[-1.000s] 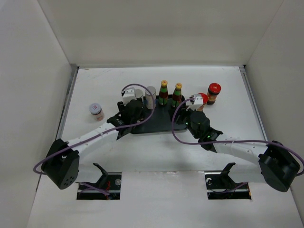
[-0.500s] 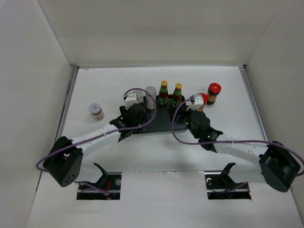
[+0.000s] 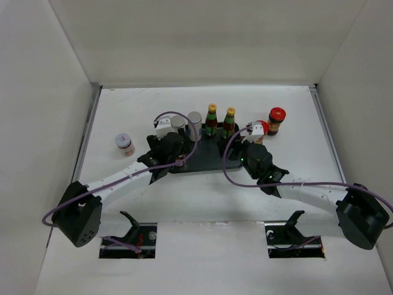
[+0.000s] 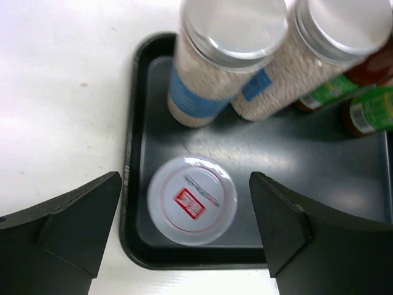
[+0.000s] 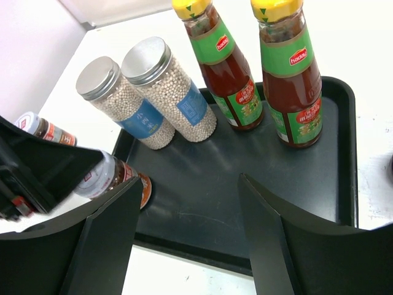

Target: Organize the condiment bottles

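My left gripper [image 4: 185,184] hangs open over a white-lidded jar [image 4: 192,200] that stands free in the near left corner of the black tray [image 4: 136,123]. Gaps show on both sides of the jar. Two silver-lidded shakers [image 4: 230,37] [image 4: 334,31] stand just behind it. Two yellow-capped bottles [image 5: 224,67] [image 5: 288,74] stand at the tray's [image 5: 202,203] far side. My right gripper [image 5: 190,239] is open above the bare tray floor with nothing between its fingers. From above, both grippers [image 3: 167,150] [image 3: 241,155] are over the tray [image 3: 206,161], and the jar under the left one is hidden.
A second white-lidded jar [image 3: 124,144] stands on the table left of the tray. Two red-lidded jars [image 3: 277,118] [image 3: 263,127] stand on the table right of the tray, the nearer one partly behind my right wrist. White walls enclose the table.
My left gripper has opened wider around the white-lidded jar in the tray, and its head has stayed nearly in place. The right arm has barely moved.
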`<state>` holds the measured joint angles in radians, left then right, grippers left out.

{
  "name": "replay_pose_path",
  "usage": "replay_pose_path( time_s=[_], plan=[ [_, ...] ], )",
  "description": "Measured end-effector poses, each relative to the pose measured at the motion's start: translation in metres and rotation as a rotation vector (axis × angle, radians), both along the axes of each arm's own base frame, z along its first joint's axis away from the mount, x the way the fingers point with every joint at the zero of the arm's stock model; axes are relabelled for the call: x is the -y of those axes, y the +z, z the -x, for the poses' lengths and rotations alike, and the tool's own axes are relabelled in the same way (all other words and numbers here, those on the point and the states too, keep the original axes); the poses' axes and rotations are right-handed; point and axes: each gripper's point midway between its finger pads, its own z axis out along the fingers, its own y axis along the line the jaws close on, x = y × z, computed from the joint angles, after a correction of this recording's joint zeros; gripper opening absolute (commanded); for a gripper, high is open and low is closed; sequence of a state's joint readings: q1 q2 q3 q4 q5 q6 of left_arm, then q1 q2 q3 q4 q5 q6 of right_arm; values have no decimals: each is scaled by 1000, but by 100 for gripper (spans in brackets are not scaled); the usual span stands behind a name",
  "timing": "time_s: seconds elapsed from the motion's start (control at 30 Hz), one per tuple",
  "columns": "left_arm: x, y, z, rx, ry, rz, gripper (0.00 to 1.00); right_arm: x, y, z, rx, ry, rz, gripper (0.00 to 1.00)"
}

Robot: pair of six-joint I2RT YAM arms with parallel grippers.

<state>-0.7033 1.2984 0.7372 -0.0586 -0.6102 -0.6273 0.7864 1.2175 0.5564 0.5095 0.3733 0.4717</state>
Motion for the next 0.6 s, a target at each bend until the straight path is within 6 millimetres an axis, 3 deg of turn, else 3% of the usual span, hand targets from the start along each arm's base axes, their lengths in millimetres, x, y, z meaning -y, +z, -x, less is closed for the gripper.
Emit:
replay_pose_path(
  time_s=[0.17, 0.33, 0.5, 0.6],
  plan=[
    [-36, 24, -13, 66, 115, 5, 86, 0, 0, 0, 0, 0, 0, 71],
    [-106, 44, -28, 125, 335, 20, 88, 0, -1, 0, -2, 0, 2, 72],
    [-175, 38, -30, 129, 545, 19, 89, -1, -4, -1, -8, 0, 8, 72],
    [-196, 26, -32, 102, 605, 16, 89, -1, -7, -1, -14, 1, 13, 73]
  ],
)
